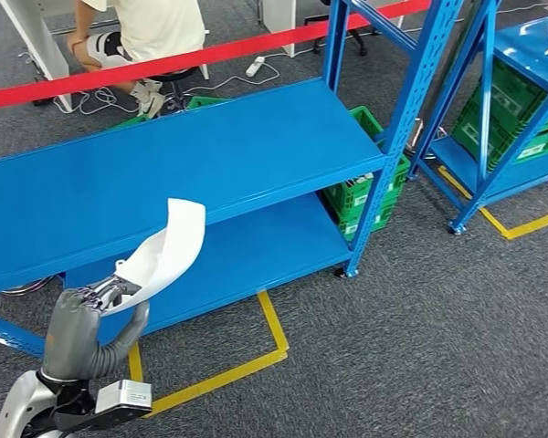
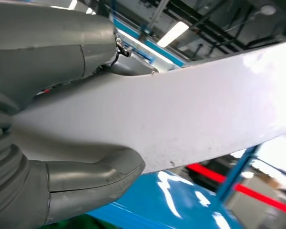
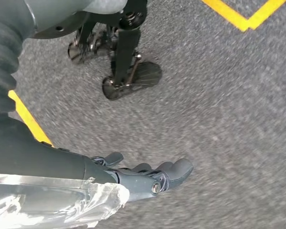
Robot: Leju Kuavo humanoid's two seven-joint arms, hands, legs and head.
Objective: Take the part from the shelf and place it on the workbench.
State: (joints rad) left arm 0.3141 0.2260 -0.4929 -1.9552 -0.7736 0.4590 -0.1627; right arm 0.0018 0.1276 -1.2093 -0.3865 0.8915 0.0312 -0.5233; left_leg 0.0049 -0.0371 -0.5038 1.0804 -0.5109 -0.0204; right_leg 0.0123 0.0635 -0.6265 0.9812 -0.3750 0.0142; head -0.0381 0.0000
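Left wrist view puts the thick grey thumb (image 2: 98,179) under a curved white part (image 2: 177,119) and the other fingers (image 2: 55,43) over it, so the left hand (image 2: 37,124) grips the part at one end. From the head view, the left hand (image 1: 85,315) holds the white part (image 1: 168,251) up in front of the blue shelf (image 1: 258,137), its free end curling upward over the shelf's front edge, apart from the shelf's top board. Green crates (image 1: 361,196) sit behind the shelf's right post, and yellow floor tape (image 1: 258,360) marks the grey carpet. A seated person (image 1: 154,32) is behind a red barrier bar (image 1: 188,57). Right wrist view shows the right hand (image 3: 141,176) hanging above the carpet, fingers loosely extended and holding nothing.
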